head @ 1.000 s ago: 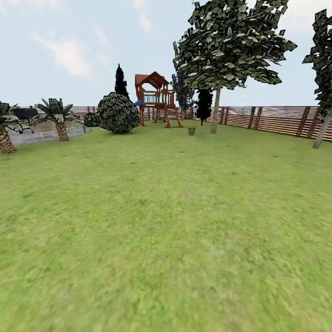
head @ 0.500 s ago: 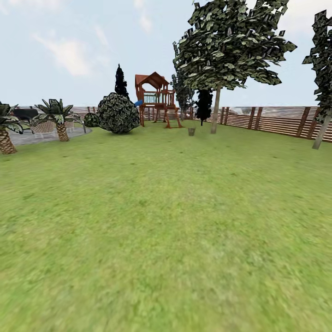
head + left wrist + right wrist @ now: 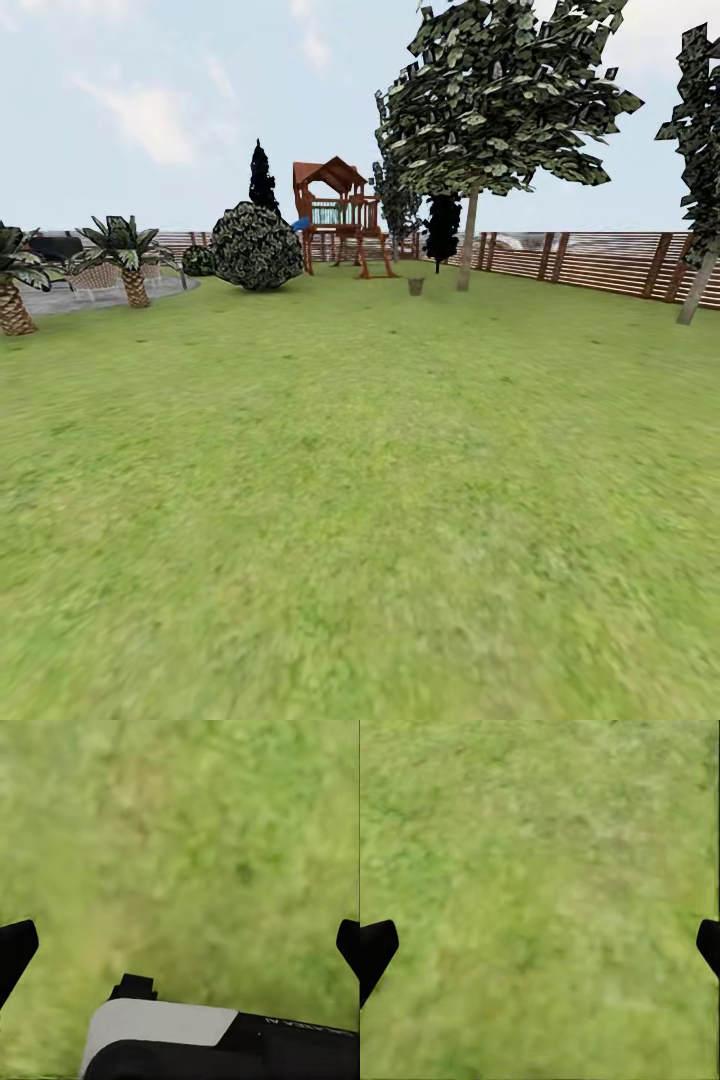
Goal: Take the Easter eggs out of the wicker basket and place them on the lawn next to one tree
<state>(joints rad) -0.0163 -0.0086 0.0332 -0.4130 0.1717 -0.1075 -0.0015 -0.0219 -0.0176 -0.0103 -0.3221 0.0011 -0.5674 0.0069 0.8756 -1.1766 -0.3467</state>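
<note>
Nothing has moved since the earlier frames; your view is the same. Far across the lawn [image 3: 360,480], the wicker basket [image 3: 415,286] stands just beside the tree [image 3: 467,240], near the play tower [image 3: 340,215] and fence [image 3: 600,260]. Your left hand [image 3: 180,945] and right hand [image 3: 540,945] hang spread wide over grass, holding nothing.
</note>
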